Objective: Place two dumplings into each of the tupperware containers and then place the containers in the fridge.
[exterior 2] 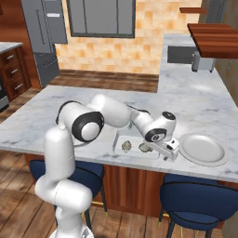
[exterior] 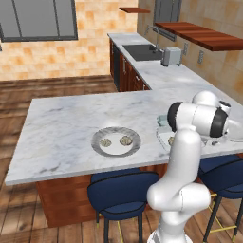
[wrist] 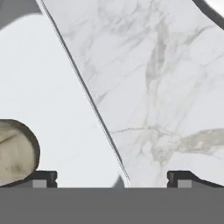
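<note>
A see-through grey tupperware container (exterior 2: 122, 139) sits on the marble counter with two dumplings (exterior 2: 126, 147) in it. My gripper (exterior 2: 169, 152) hangs open just over that container's right rim. In the hand view one dumpling (wrist: 15, 151) lies by my left fingertip (wrist: 43, 177), inside the container's rim (wrist: 87, 98); nothing is between the fingers. A pale blue-green tupperware container (exterior: 162, 120) peeks out behind my arm. Two more dumplings (exterior: 125, 140) rest on a round grey plate (exterior: 99, 148). The grey fridge (exterior 2: 44, 42) stands far left at the back.
Another round plate (exterior 2: 204, 149) lies on the counter right of the gripper. Blue stools (exterior: 123, 192) stand under the counter's near edge. A sink (exterior: 142, 51) and a toaster (exterior: 171, 56) are on the back counter, under a wooden shelf (exterior: 199, 34).
</note>
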